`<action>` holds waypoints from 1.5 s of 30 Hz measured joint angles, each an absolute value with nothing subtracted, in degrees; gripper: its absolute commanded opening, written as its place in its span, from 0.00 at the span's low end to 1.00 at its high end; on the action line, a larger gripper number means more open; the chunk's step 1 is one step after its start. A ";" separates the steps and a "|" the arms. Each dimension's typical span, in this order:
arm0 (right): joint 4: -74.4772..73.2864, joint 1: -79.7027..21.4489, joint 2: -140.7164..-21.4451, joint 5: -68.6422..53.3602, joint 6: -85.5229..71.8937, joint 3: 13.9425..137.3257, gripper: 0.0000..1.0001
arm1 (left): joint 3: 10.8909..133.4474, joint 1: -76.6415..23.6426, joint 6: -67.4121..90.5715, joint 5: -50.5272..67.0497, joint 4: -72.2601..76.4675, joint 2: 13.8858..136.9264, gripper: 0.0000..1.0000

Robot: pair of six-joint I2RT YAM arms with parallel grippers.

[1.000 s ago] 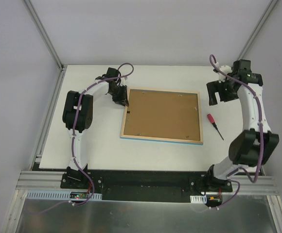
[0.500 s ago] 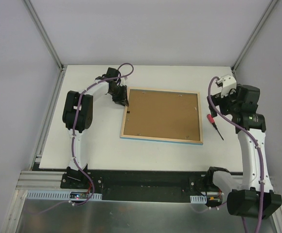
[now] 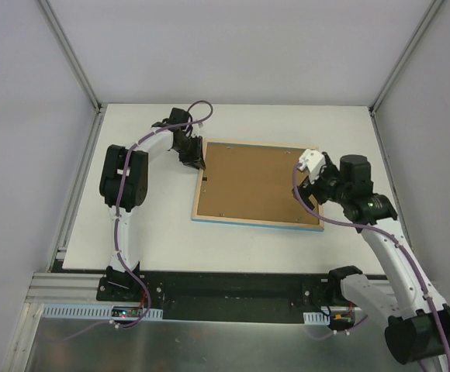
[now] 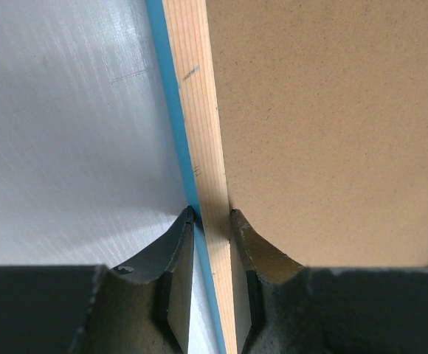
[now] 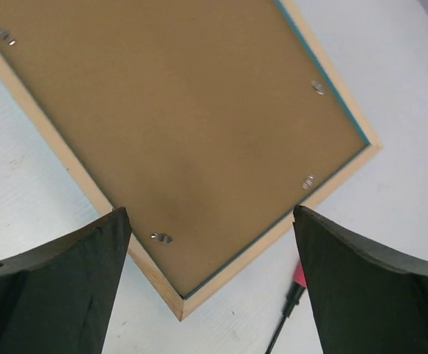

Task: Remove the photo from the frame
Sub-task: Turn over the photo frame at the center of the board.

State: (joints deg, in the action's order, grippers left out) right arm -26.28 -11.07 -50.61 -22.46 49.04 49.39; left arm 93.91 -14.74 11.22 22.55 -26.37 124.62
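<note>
While hovering above the near-right corner of the frame [image 3: 248,182], holds the right gripper [image 5: 210,221] spread wide, empty. Lies back-up mid-table, long axis left to right; no photo visible, presumably under the brown backing [image 5: 184,110]. Farther off, pinches the pale left rim by the far-left corner with the left gripper [image 4: 212,215] — jaws nearly closed.

- Overhead view: bright, even, diffuse light, with faint soft shadows on the white table [image 3: 155,225].
- Left wrist view: a pale sheen lies on the table. The frame [image 4: 199,110] is sharp, and the left claw [image 4: 211,217] dark.
- Right wrist view: a soft shadow patch dims the frame's brown back. The right claw [image 5: 210,214] is blurred and nearly black.
</note>
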 measured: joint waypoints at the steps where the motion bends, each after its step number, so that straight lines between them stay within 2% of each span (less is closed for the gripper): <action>1: -26.41 -13.13 -51.44 -21.96 49.93 49.10 0.93 | 93.91 -14.70 11.22 22.57 -26.37 124.60 0.04; 6: -27.81 -20.95 -56.51 -19.73 54.00 48.82 0.77 | 93.91 -14.50 11.22 22.59 -26.37 124.62 0.04; 13: -28.47 -27.24 -62.33 -17.41 57.34 48.80 0.73 | 93.91 -14.50 11.22 22.59 -26.35 124.60 0.04; 20: -28.69 -33.34 -68.71 -16.38 59.64 46.74 0.62 | 93.91 -14.50 11.22 22.59 -26.35 124.60 0.04; 25: -28.36 -34.96 -70.98 -15.97 60.31 45.71 0.57 | 93.91 -14.50 11.22 22.59 -26.35 124.62 0.04; 31: -27.40 -36.60 -76.69 -14.72 60.36 45.65 0.47 | 93.91 -14.50 11.22 22.59 -26.35 124.62 0.04; 36: -27.24 -37.08 -82.35 -13.65 59.79 45.95 0.46 | 93.91 -14.50 11.22 22.59 -26.35 124.60 0.04; 45: -26.79 -37.39 -83.64 -13.30 58.98 46.06 0.43 | 93.91 -14.50 11.22 22.59 -26.35 124.62 0.04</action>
State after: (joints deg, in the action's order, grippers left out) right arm -26.79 -37.39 -83.64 -13.30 58.98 46.06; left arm 93.91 -14.50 11.22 22.59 -26.35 124.62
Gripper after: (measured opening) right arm 0.437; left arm 0.204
